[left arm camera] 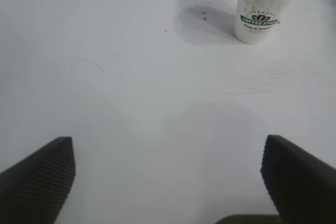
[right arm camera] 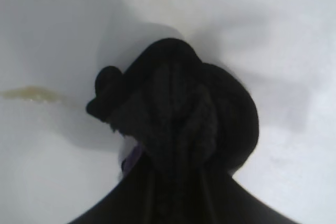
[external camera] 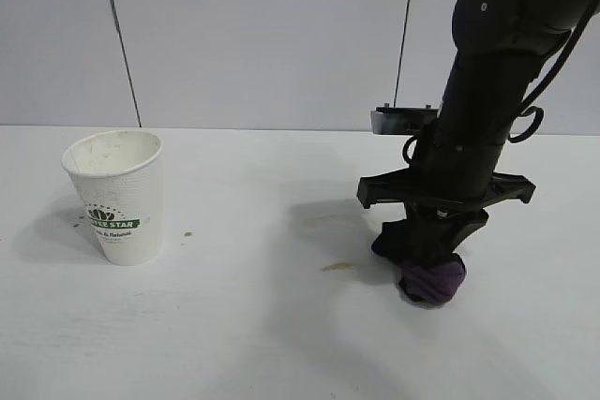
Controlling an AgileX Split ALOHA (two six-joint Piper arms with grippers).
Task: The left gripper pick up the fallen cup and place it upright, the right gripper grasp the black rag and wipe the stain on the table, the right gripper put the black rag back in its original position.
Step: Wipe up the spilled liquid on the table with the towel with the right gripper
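Standing upright at the left, the cup (external camera: 117, 196) needs no more work, while the right gripper (external camera: 429, 259) pinches the black rag (external camera: 432, 278) against the table (external camera: 262, 325), just right of the stain (external camera: 339, 266), probably for wiping. From its wrist, the left gripper (left arm camera: 168, 182) waits spread wide, the cup (left arm camera: 266, 4) far off. Under the right wrist the rag (right arm camera: 178, 114) sits bunched beside a pale streak (right arm camera: 37, 94).

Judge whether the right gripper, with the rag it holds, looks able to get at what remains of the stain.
Probably yes: the right gripper presses the black rag onto the table just beside the stain, with nothing between them.
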